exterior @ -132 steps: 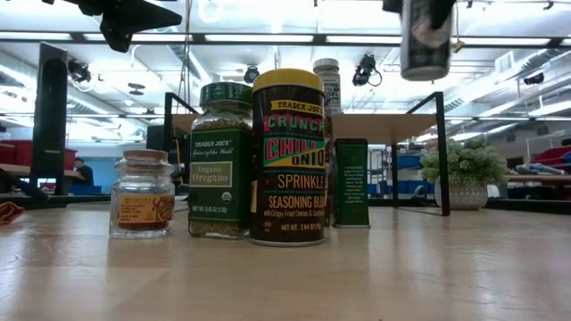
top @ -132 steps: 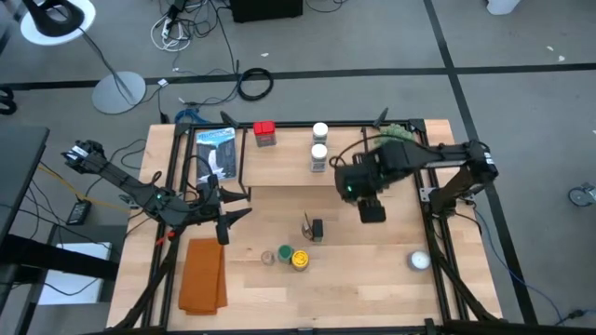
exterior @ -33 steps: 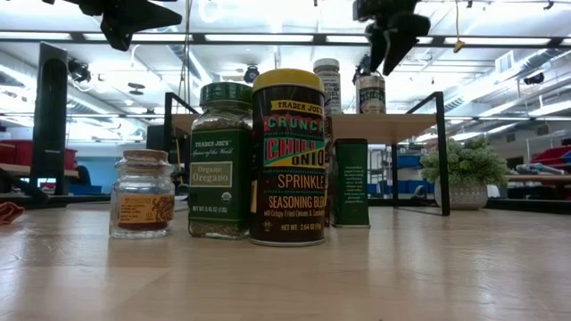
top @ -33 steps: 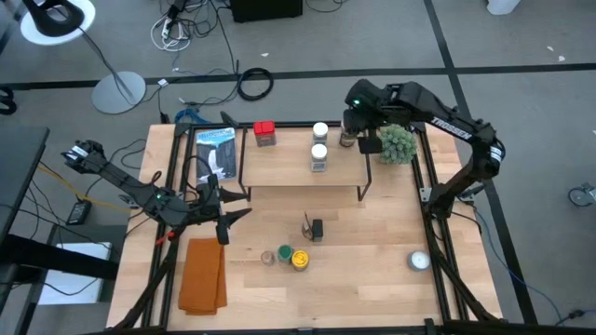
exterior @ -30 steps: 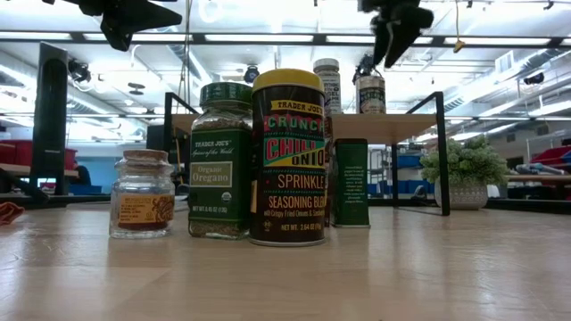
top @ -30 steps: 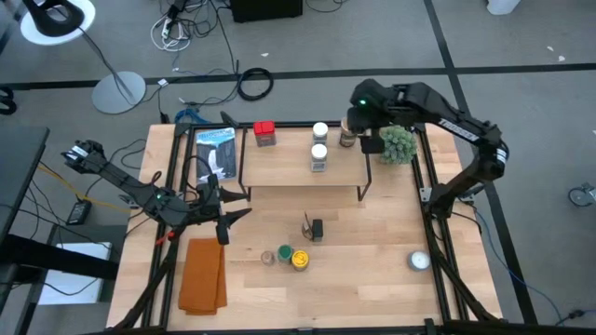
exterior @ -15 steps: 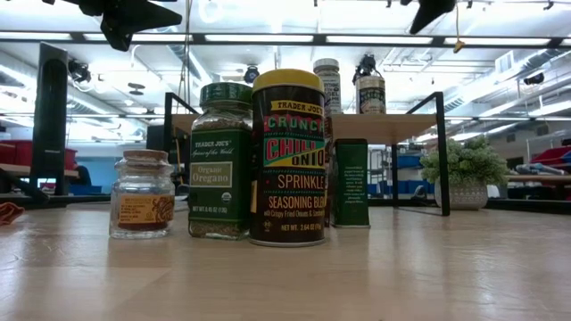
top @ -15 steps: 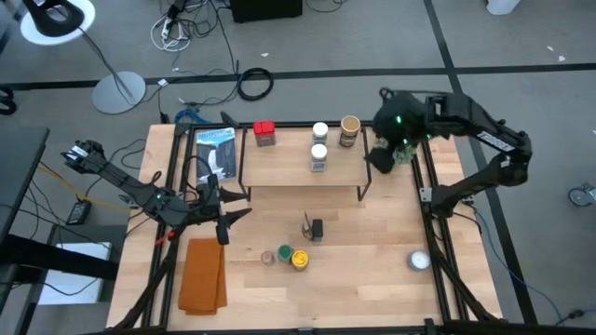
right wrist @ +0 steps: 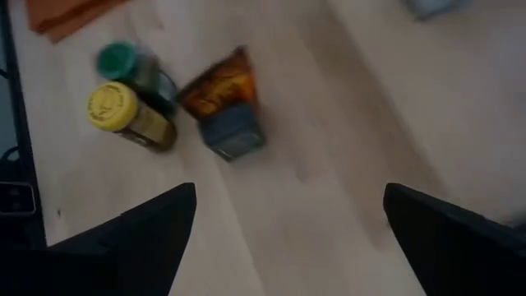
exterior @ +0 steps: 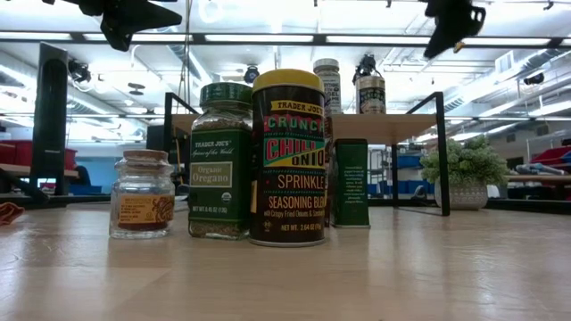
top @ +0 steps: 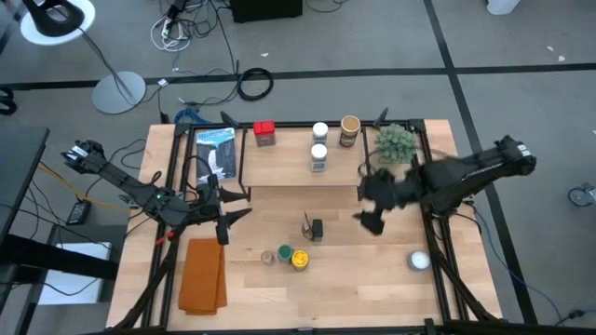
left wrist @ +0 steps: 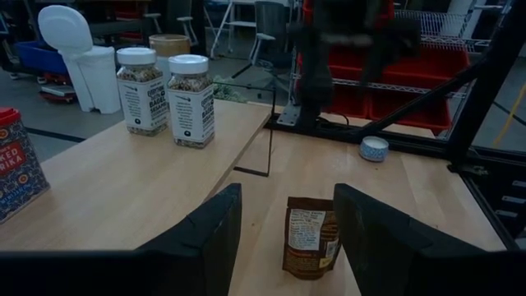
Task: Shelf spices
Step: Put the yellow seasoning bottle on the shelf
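high view first: we see the right arm stretched in from the right edge, its right gripper (top: pixel 372 220) hanging over bare tabletop just in front of the shelf's (top: pixel 284 167) right front leg, blurred. from the right wrist view its two dark fingers (right wrist: pixel 140 234) stand spread wide with nothing between them, looking down at the yellow-lidded jar (right wrist: pixel 123 113), the green-lidded jar (right wrist: pixel 125 62) and the small dark box (right wrist: pixel 223 115).

the left arm sits over the table's left side, left gripper (top: pixel 226 216) pointing toward the middle, just above the orange cloth (top: pixel 202 275). in its own wrist view the fingers (left wrist: pixel 205 238) are partly apart and empty, with a brown pouch standing upright on the table beyond them.

on the shelf we count the red square tin (top: pixel 264 134), two white-lidded jars (top: pixel 319 149) one behind the other, and a tan-lidded jar (top: pixel 349 130) near the right end. the green plant ball (top: pixel 395 142) sits beside the shelf's right end.

hard to read: in the low view the big "crunchy chili onion" jar (exterior: pixel 287 156) and the oregano jar (exterior: pixel 219 160) block most of the shelf, and only the tips of both grippers poke in at the top. the small jar left of the oregano has a label we can't make out. the right wrist view is smeared, so labels there are unreadable too.
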